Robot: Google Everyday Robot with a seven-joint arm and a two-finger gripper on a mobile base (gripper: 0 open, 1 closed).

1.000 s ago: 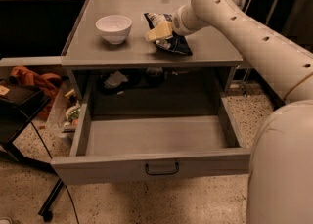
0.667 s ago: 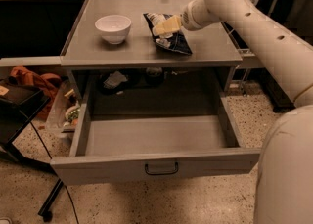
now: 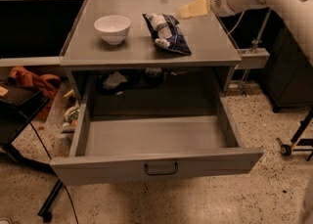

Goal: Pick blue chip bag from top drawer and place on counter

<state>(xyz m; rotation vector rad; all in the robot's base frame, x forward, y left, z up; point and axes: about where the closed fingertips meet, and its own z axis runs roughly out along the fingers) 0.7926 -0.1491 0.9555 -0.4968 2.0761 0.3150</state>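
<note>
Camera view: on the left, the white bowl (image 3: 112, 27) sits on the counter (image 3: 208, 39). At its 3 o'clock, the blue chip bag (image 3: 166, 33) now lies free. A second ago the gripper (image 3: 193, 9) was on it; now it's off at the bag's 2 o'clock, carrying nothing. Open or closed, you cannot tell. Placement looks done. The top drawer (image 3: 156, 167) hangs open at 6 o'clock, so mind it as you retreat.
</note>
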